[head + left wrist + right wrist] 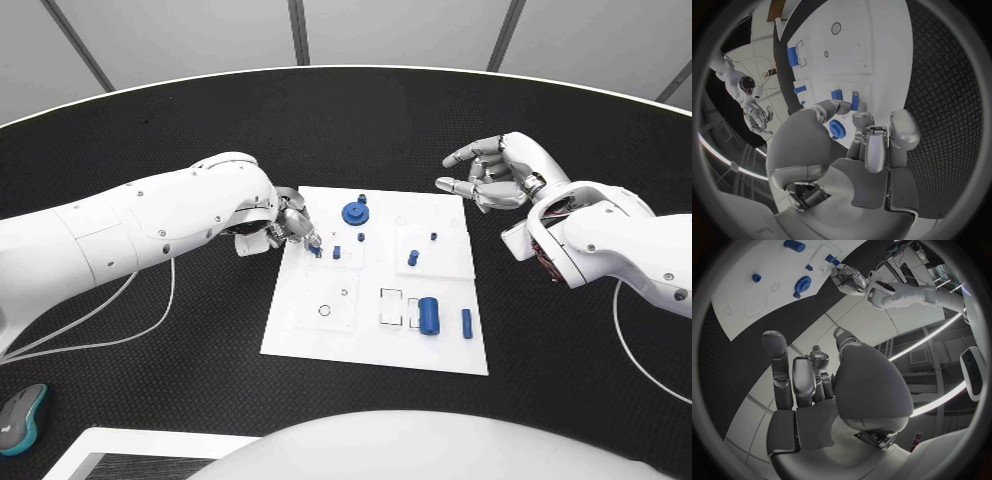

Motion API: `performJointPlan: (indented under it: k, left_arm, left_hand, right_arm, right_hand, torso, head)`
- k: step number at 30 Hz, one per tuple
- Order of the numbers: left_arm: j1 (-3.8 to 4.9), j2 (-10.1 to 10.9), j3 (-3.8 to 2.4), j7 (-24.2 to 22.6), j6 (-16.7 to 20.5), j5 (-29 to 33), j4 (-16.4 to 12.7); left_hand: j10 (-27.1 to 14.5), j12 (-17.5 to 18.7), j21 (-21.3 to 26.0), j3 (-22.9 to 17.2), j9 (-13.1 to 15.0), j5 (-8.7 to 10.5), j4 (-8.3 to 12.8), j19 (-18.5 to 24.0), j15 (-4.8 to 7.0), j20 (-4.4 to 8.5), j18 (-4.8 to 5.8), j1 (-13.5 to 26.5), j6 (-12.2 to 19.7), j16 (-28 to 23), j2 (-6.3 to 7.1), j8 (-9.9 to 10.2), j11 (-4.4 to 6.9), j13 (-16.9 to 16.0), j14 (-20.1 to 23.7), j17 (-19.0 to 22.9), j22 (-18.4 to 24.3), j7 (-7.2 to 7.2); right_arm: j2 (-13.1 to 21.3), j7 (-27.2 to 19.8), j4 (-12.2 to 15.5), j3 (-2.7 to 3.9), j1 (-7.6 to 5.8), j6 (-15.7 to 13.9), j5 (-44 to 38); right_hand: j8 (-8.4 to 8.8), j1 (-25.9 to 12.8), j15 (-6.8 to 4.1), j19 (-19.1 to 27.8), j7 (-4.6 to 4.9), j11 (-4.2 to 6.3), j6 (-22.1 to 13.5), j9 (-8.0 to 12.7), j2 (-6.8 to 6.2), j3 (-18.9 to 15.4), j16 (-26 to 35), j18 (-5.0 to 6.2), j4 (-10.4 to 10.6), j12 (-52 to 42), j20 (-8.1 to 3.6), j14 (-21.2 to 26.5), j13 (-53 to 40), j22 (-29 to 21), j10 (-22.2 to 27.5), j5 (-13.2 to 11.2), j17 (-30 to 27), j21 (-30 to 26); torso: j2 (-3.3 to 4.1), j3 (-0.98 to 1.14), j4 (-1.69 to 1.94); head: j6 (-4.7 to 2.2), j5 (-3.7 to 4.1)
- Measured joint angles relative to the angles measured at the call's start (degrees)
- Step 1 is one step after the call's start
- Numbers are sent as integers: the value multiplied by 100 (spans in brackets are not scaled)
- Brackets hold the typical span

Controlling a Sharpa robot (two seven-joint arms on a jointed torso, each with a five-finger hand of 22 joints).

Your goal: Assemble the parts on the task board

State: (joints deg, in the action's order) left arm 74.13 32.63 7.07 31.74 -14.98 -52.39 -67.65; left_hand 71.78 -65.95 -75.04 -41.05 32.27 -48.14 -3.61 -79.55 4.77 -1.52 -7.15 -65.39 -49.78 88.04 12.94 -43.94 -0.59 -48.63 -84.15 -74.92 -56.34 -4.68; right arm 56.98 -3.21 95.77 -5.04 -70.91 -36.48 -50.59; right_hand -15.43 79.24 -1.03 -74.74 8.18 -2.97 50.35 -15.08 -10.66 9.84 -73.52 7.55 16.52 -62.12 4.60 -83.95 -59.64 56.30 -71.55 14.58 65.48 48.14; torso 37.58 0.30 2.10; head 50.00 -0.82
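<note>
Left arm (130, 225) is closest, coming in low over the black table (173, 130), its wrist hiding the board's far left edge. Right arm (620, 245) sits off the board's right side, nothing between it and the parts.

Task board (378, 345): one white plate, mid-table, with outlined recesses on its near half.

Left hand (286, 228) is over the board's far left corner, fingers drawn narrow. Fingertips (861, 119) sit right at a small peg (317, 250); thumb is close on its other side. The peg is pinched between them.

Right hand (493, 172) hangs over bare table just beyond the board's far right corner, fingers loosely spread, holding nothing.

Off-board items: two white cables, one (152, 300) looping under the left arm, one (617, 325) by the right. One grey-and-teal device (20, 418) at the table's near left, one pale flat panel (137, 445) beside it.

Blue parts, nine counted, all on the board:
- one gear (355, 212), far side, just beside the left hand
- one thick cylinder (427, 312), lying near right
- one slim bar (466, 322), beside the cylinder
- two upright pegs (413, 258), right half
- one short block (336, 252), beside the fingertip peg
- two tiny studs (359, 238)
- the peg at the fingertips
</note>
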Motion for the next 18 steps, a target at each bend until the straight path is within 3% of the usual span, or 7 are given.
performJointPlan:
  k: [18]
  left_arm:
    - [-22,-44,1,14,-23,-2,21]
  left_hand:
    - [0,1,0,0,1,-10,0,0,0,0,0,0,0,0,0,6,0,0,0,0,0,0]
  right_arm:
    - [-13,-4,-12,0,0,5,0]
  right_hand:
    - [0,0,1,0,0,0,0,-1,0,0,0,0,0,0,0,0,0,0,0,0,-1,0]
  torso:
    - [0,0,1]
  head:
    - [0,14]
